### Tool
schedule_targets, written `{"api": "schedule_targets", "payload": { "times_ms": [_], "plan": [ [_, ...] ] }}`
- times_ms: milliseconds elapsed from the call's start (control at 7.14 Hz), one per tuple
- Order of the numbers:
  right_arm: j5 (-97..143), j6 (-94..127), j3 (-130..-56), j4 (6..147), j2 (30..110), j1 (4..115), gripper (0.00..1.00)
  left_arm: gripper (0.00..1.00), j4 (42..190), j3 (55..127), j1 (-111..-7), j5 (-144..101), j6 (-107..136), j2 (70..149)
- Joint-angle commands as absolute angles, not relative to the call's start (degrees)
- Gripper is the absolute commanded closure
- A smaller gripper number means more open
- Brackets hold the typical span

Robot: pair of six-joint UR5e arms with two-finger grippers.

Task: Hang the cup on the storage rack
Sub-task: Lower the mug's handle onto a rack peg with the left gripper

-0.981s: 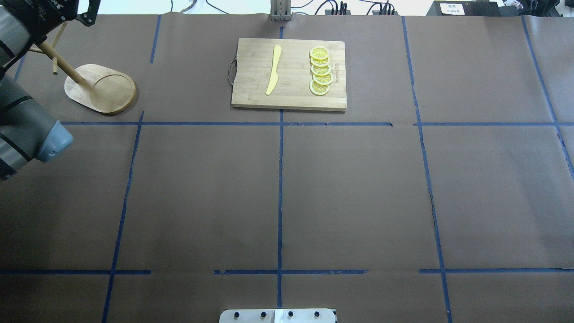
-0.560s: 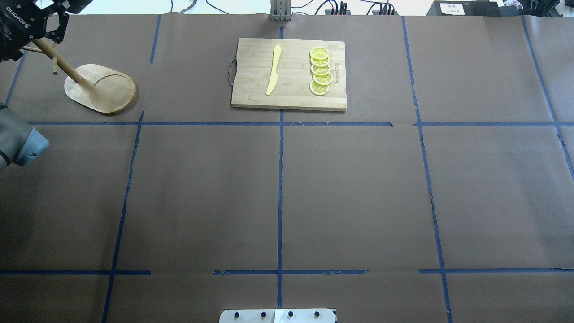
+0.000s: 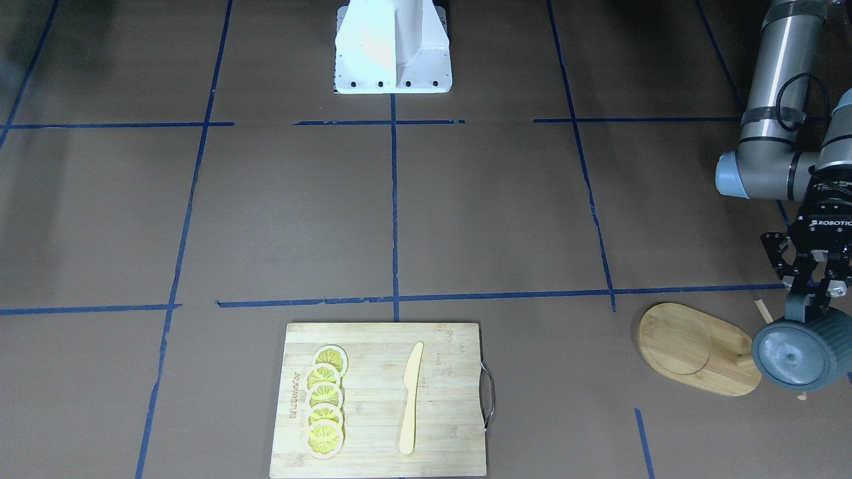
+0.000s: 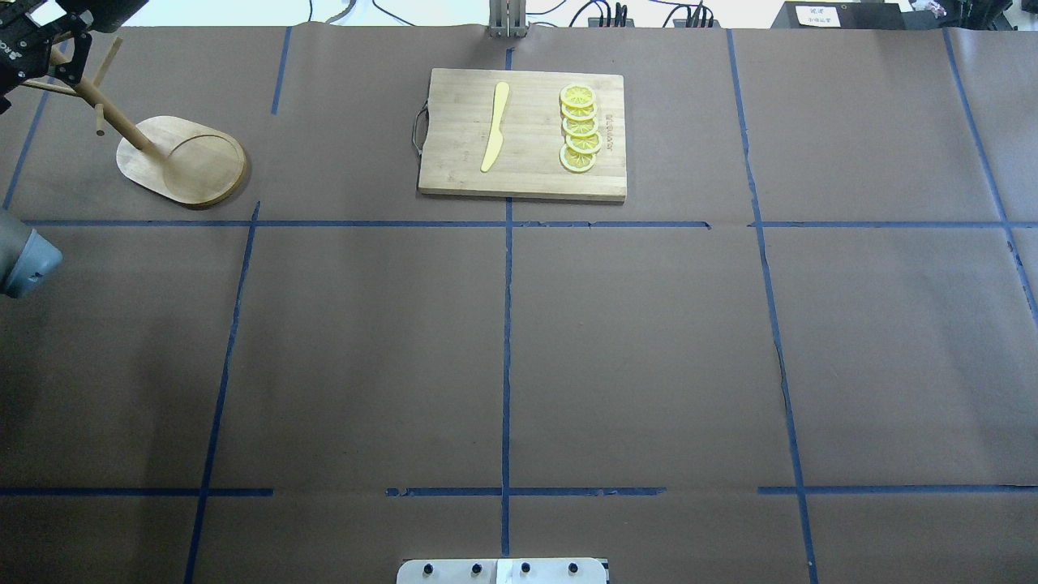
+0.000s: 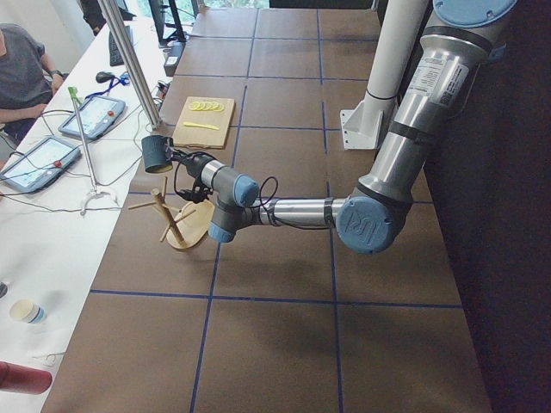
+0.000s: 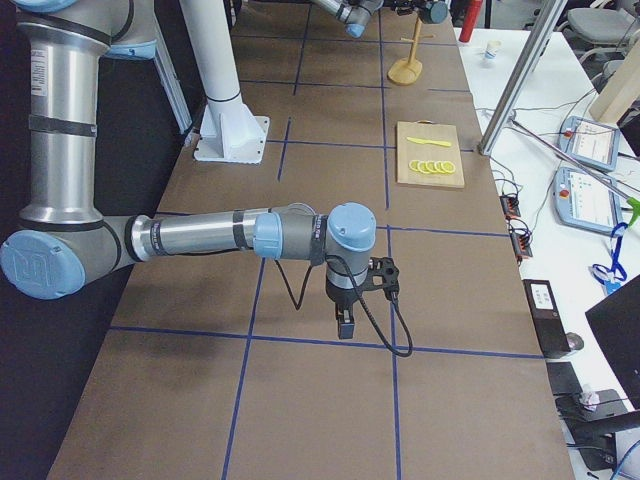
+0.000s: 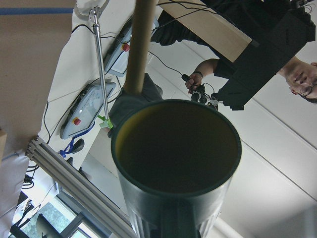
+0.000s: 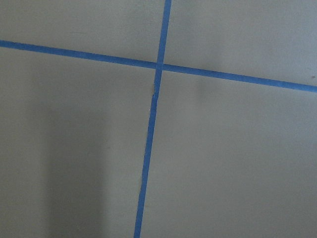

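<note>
My left gripper (image 3: 809, 311) is shut on the cup (image 3: 802, 356), a dark blue-grey mug held on its side with its flat bottom facing the front camera. It hangs just beside the storage rack, a bamboo mug tree with an oval base (image 3: 695, 346). In the left wrist view the cup's open mouth (image 7: 176, 148) fills the middle, with the rack's pole (image 7: 141, 49) right behind its rim. In the exterior left view the cup (image 5: 157, 153) is level with the top of the rack (image 5: 168, 215). My right gripper (image 6: 345, 322) shows only in the exterior right view; it is open.
A bamboo cutting board (image 4: 523, 134) with a yellow knife (image 4: 495, 126) and several lemon slices (image 4: 580, 128) lies at the table's far middle. The rack's base (image 4: 182, 160) and tilted pole (image 4: 105, 105) stand far left. Operators and tablets are beyond the far edge.
My left arm has drawn back toward the overhead view's left edge, and the gripper has shifted left to the far corner, uncovering more of the rack's pole and pegs.
</note>
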State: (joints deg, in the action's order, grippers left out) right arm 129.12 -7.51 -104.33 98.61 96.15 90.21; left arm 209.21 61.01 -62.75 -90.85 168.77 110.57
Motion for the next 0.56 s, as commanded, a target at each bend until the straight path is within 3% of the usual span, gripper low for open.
{"api": "schedule_targets", "payload": {
  "times_ms": [0, 420],
  "plan": [
    [129.2, -7.5, -104.4, 98.6, 96.1, 90.2, 0.0, 1.0, 213.1, 57.0, -62.7, -91.0, 168.8, 110.5],
    [129.1, -7.6, -104.4, 98.5, 95.9, 89.9, 0.0, 1.0, 218.5, 51.3, -62.2, -91.0, 168.8, 110.5]
  ]
}}
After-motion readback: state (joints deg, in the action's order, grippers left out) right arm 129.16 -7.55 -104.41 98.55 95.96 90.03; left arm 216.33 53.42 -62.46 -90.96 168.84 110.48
